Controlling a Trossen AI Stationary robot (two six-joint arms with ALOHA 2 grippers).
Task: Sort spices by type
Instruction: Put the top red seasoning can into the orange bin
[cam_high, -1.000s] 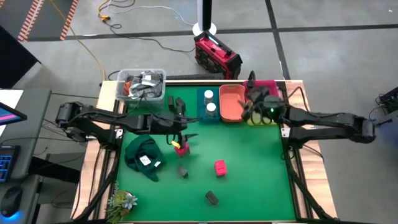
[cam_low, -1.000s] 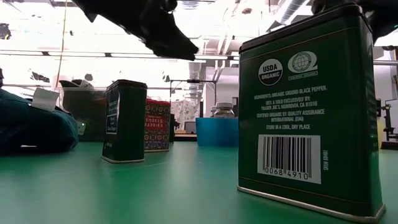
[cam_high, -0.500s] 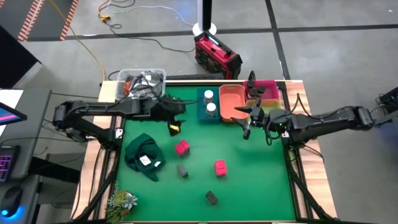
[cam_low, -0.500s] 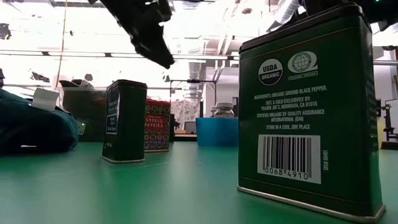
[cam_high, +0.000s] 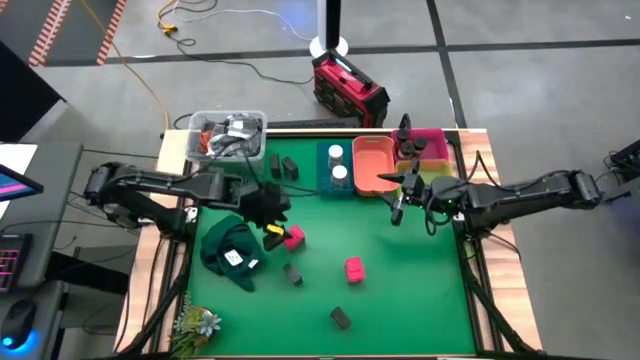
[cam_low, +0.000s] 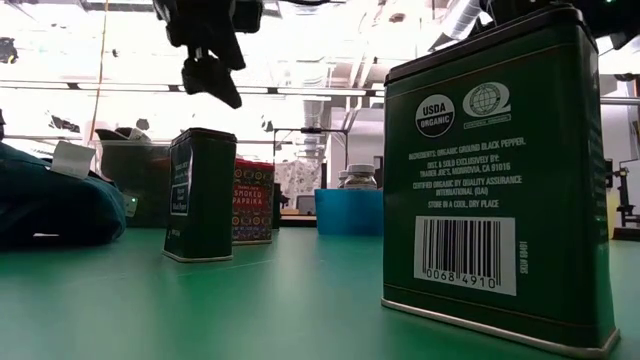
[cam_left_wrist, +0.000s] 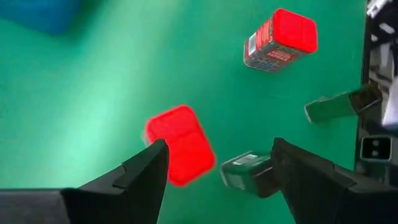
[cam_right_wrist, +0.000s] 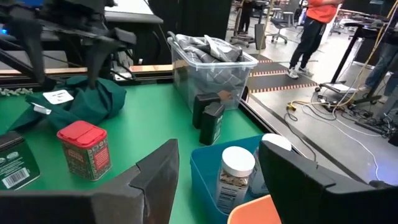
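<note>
The left gripper (cam_high: 272, 228) hangs above the green table (cam_high: 400, 290) with its fingers (cam_left_wrist: 144, 177) spread apart and nothing between them. A red box (cam_high: 293, 236) lies just beside them, under the gap in the wrist view (cam_left_wrist: 180, 144); a dark tin (cam_left_wrist: 247, 171) lies near the other finger and a second red box (cam_high: 353, 268) farther off. The right gripper (cam_high: 397, 205) hovers near the blue bin (cam_high: 327, 186) holding two white-capped jars (cam_right_wrist: 234, 177), fingers parted and empty.

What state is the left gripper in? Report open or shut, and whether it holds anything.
Open and empty. In the left wrist view the left gripper has its fingers spread apart above a red tin on the table.
</note>
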